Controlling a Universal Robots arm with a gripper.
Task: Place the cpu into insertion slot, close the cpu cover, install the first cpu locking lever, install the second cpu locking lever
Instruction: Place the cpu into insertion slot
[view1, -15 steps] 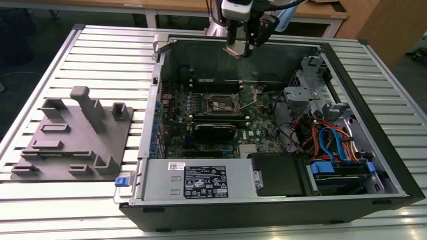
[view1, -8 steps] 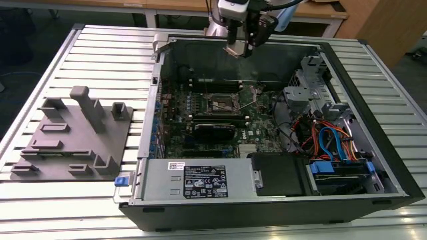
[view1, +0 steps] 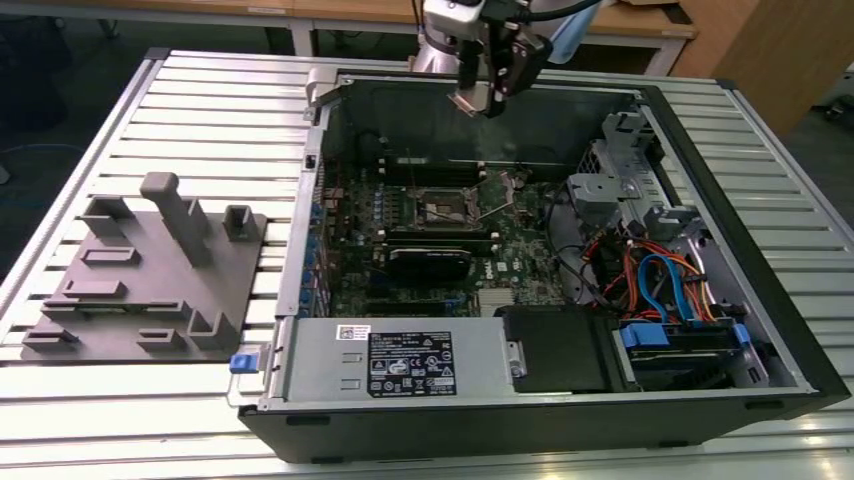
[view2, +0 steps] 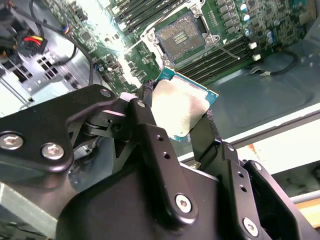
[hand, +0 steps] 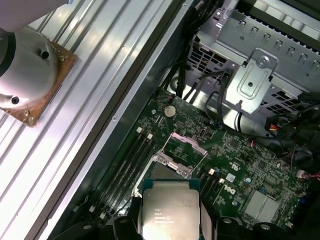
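One cpu (hand: 170, 210), one insertion slot (view2: 182, 35), one gripper (view1: 481, 100); one open computer case (view1: 534, 430), one grey fixture block (view1: 147, 270)

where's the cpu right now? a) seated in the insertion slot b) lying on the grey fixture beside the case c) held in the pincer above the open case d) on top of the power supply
c: in the second wrist view the cpu is clamped in the pincer, while the insertion slot on the board stands empty.
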